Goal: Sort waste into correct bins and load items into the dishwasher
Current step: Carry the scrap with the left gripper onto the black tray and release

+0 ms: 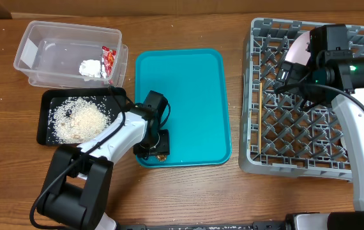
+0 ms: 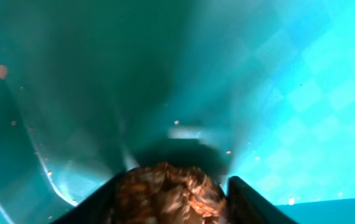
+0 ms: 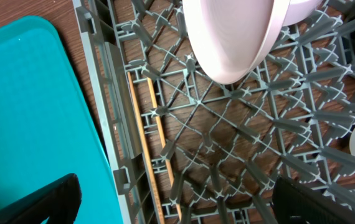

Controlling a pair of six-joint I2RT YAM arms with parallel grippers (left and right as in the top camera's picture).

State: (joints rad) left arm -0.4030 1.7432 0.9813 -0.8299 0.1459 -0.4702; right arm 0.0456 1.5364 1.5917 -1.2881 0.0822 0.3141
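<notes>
overhead, wooden table [image 1: 239, 191], teal tray [image 1: 195, 96], grey rack [image 1: 248, 102]

Left arm [image 1: 108, 135]: white links, black joints, black cable. Right arm [image 1: 361, 140]: same, green light on joint.

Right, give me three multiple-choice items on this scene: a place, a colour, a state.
1. The red wrapper lies: A on the teal tray; B in the clear tub; C in the dish rack.
2. What holds the rice is: A black; B grey; C white.
3. The fingers of the left gripper are closing on: A nothing; B a chopstick; C a brown scrap.
B: it lies beside the paper wad in the tub. A: the grains cover the black tray. C: the left wrist view shows the scrap between them.
</notes>
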